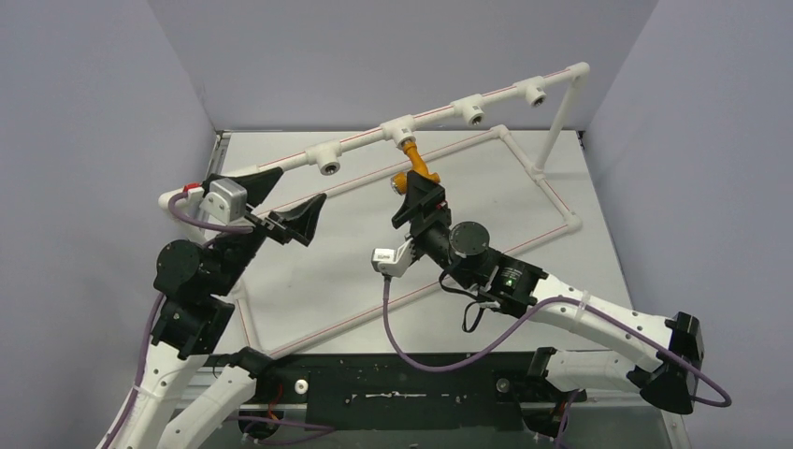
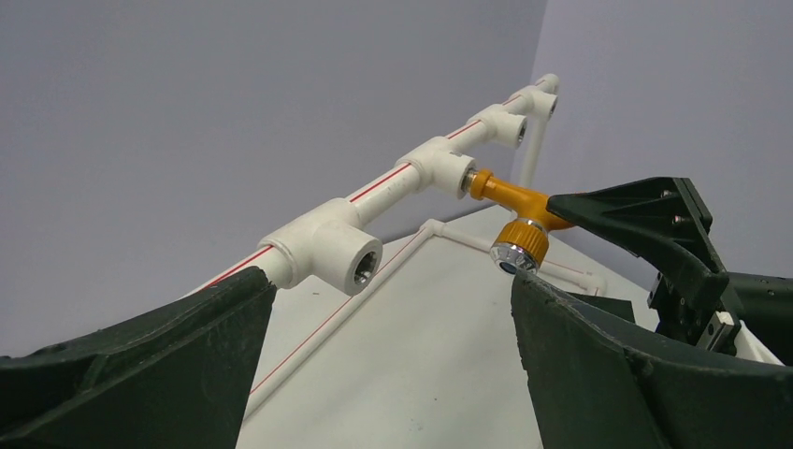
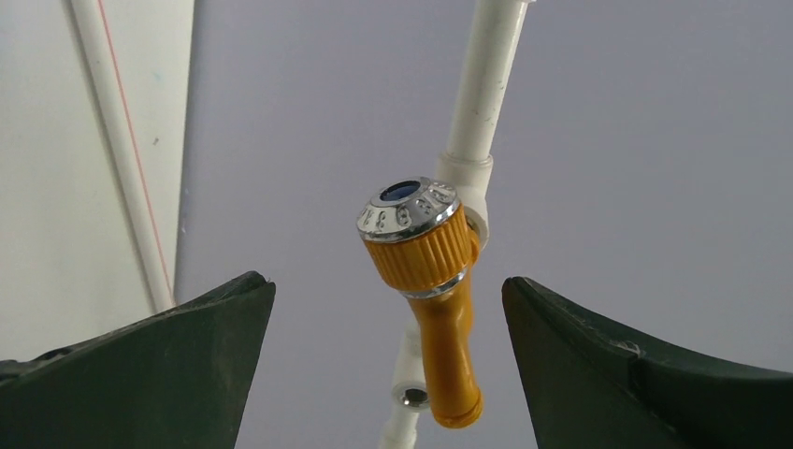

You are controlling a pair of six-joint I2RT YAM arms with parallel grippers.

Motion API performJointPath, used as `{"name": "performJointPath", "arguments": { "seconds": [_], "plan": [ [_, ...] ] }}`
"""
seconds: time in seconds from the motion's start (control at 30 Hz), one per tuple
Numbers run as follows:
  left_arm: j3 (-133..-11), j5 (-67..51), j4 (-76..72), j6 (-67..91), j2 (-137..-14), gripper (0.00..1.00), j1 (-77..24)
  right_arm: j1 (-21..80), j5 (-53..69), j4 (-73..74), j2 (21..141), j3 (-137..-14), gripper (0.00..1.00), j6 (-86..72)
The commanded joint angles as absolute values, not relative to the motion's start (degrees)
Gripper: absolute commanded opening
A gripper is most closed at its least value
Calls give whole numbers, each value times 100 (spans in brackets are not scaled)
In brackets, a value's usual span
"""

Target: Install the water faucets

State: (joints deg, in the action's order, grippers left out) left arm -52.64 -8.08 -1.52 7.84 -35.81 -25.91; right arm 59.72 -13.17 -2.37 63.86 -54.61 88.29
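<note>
The orange-brass faucet (image 1: 414,166) hangs from the second white tee socket (image 1: 402,127) on the raised pipe rail, with its threaded end in the socket. My right gripper (image 1: 418,189) is open and straddles the faucet. In the right wrist view the faucet (image 3: 425,271), with its silvery round end toward the camera, sits between the spread fingers (image 3: 187,346) without touching them. My left gripper (image 1: 301,185) is open and empty, high and left, just in front of the first tee socket (image 1: 329,164). The left wrist view shows the faucet (image 2: 512,201) and that empty socket (image 2: 327,248).
Two more empty tee sockets (image 1: 472,110) (image 1: 535,94) sit further right on the rail. A white pipe frame with red stripes (image 1: 552,196) lies flat on the table under the rail. Grey walls close in the left, back and right.
</note>
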Motion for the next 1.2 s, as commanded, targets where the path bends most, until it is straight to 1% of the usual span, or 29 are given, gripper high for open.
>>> {"name": "performJointPath", "arguments": {
  "seconds": [0.0, 0.17, 0.3, 0.4, 0.5, 0.6, 0.73, 0.9, 1.03, 1.17],
  "plan": [
    [-5325, -473, -445, 865, -3679, 97, -2667, 5972, -1802, -1312, 6505, -5630, 99, 9895],
    [-5410, -335, -302, 909, -3761, 97, -2678, 5847, -1851, -1451, 6676, -5685, 98, 9945],
    [-5420, -211, -266, 977, -3770, 97, -2735, 5784, -1870, -1621, 6830, -5693, 94, 9967],
    [-5424, -174, -251, 1008, -3774, 97, -2776, 5695, -1960, -1820, 6957, -5705, 88, 10019],
    [-5430, -134, -250, 1028, -3756, 97, -2806, 5681, -1988, -1842, 7049, -5775, 80, 9886],
    [-5425, -89, -238, 1028, -3740, 97, -2836, 5682, -2091, -2078, 7128, -5757, 68, 9930],
    [-5447, -122, -236, 1028, -3734, 97, -2856, 5678, -2285, -2386, 7235, -5756, 45, 9857],
    [-5448, -88, -223, 1020, -3698, 97, -2856, 5702, -2373, -2831, 7247, -5730, 0, 9244],
    [-5453, -97, -211, 1022, -3701, 97, -2856, 5756, -2287, -3147, 7220, -5735, 0, 8198],
    [-5456, -80, -204, 1020, -3700, 97, -2856, 5759, -2286, -3615, 7167, -5703, 0, 6777]
  ]
}}
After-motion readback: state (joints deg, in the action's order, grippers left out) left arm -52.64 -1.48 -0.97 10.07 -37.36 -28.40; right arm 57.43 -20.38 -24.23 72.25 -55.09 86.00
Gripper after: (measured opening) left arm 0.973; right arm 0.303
